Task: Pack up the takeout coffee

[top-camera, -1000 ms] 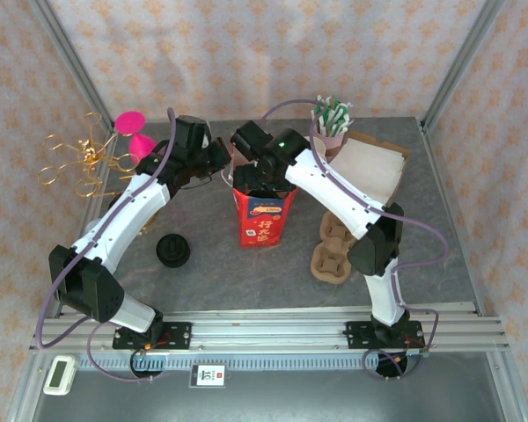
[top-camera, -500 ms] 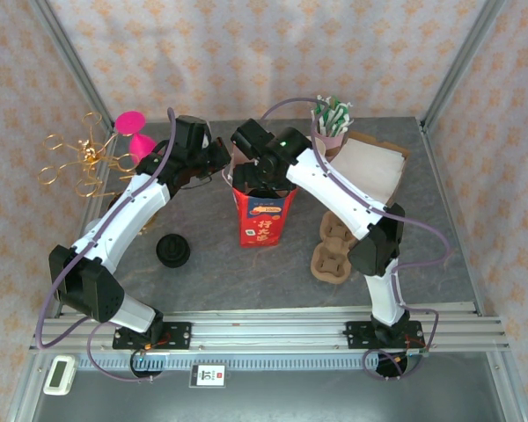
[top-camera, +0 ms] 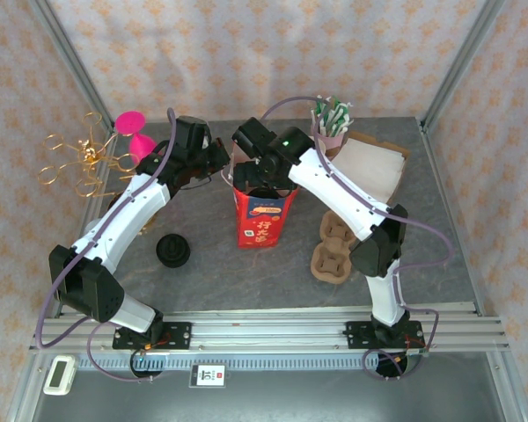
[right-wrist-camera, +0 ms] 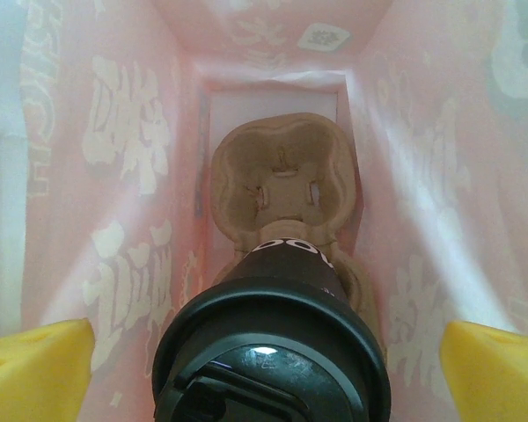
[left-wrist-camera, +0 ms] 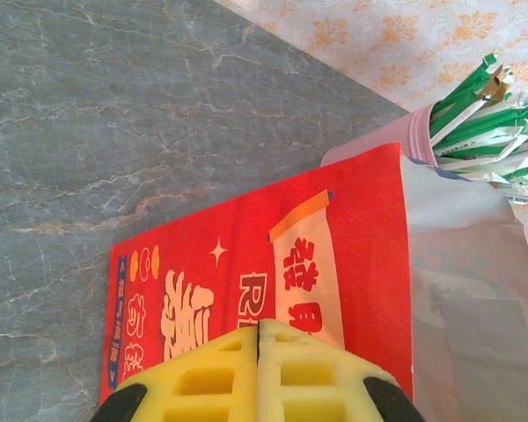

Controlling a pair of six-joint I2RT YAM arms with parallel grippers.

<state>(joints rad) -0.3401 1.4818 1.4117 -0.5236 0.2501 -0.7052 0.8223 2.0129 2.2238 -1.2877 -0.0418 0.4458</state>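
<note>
A red paper bag stands upright mid-table, its printed side facing the left wrist camera. My left gripper is at the bag's upper left rim, its yellow fingers pressed together on the bag's edge. My right gripper reaches down into the bag's mouth and is open. Inside the pink-lit bag walls, a black-lidded coffee cup stands in a brown cardboard cup carrier on the bag's floor. The right fingertips sit wide on either side of the lid, apart from it.
A black lidded cup sits on the table to the left of the bag. Spare cardboard carriers lie to the right. A cup of wrapped straws and a flat box stand behind, and a gold wire rack is at the far left.
</note>
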